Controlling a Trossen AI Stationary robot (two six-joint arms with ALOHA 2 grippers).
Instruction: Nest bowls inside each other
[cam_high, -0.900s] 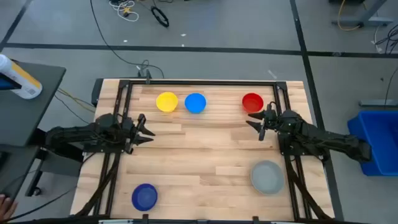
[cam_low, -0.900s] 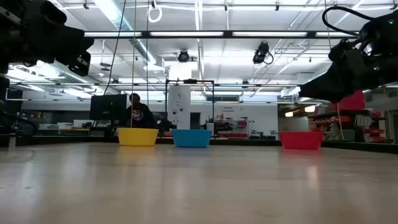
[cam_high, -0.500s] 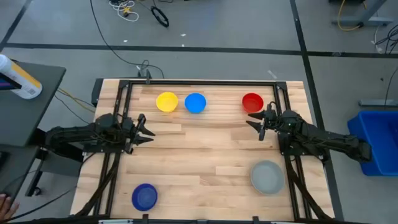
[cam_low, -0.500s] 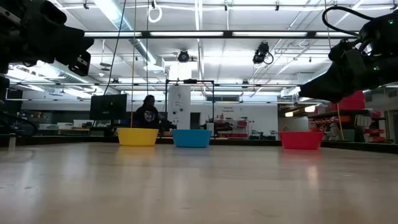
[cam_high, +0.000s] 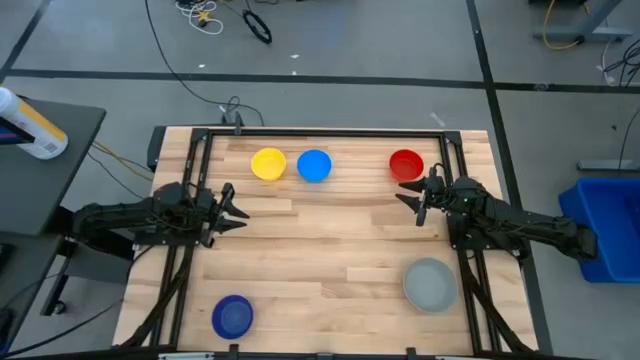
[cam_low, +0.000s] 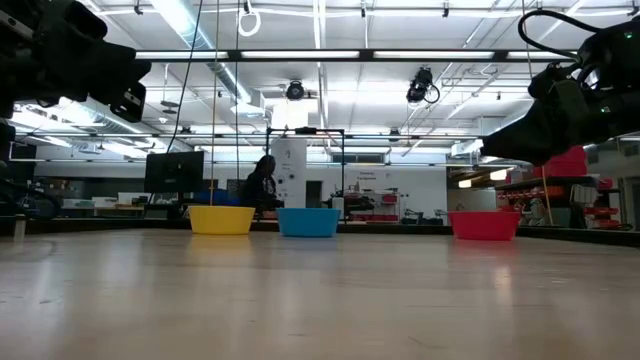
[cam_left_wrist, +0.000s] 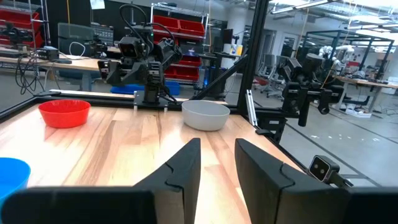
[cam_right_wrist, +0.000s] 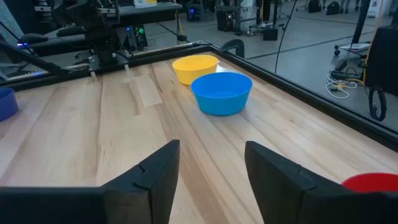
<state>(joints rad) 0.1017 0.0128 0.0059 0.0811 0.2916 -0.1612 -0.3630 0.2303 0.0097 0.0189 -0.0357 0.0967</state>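
Five bowls stand apart on the wooden table, each on its base. The yellow bowl (cam_high: 268, 164) and the light blue bowl (cam_high: 314, 166) sit side by side at the far edge, the red bowl (cam_high: 406, 165) at the far right. The dark blue bowl (cam_high: 233, 316) is at the near left, the grey bowl (cam_high: 429, 283) at the near right. My left gripper (cam_high: 236, 211) hovers open at the table's left, pointing right. My right gripper (cam_high: 411, 198) hovers open just near of the red bowl, pointing left. Both hold nothing.
A black metal frame (cam_high: 320, 132) runs along the table's edges. The middle of the table between the two grippers is bare wood. Beyond the table's far edge a person (cam_low: 262, 183) moves in the room.
Both arms and all bowls have kept still. Only the person in the room behind the table has walked from behind the yellow bowl toward the light blue bowl.
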